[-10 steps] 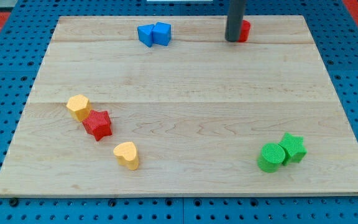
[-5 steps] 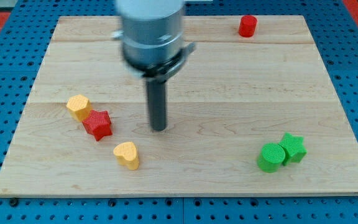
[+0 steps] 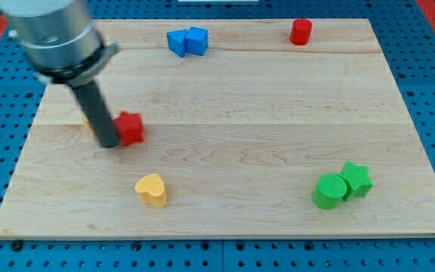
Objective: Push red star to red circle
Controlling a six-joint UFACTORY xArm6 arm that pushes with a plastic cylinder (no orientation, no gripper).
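The red star [image 3: 131, 128] lies on the wooden board [image 3: 225, 151] at the view's left. My tip [image 3: 108, 143] stands right against the star's left side, touching it. The red circle [image 3: 300, 32] stands near the view's top right, far from the star. The dark rod and the arm above it hide most of a yellow block [image 3: 87, 121] just left of the star.
Two blue blocks [image 3: 187, 41] sit together at the view's top centre. A yellow heart [image 3: 152, 190] lies below the star. A green cylinder [image 3: 328, 190] and a green star [image 3: 356, 180] touch each other at the view's bottom right.
My tip swept from the board's middle to the left side of the red star. The star has shifted up and a little right. The yellow heart moved slightly left.
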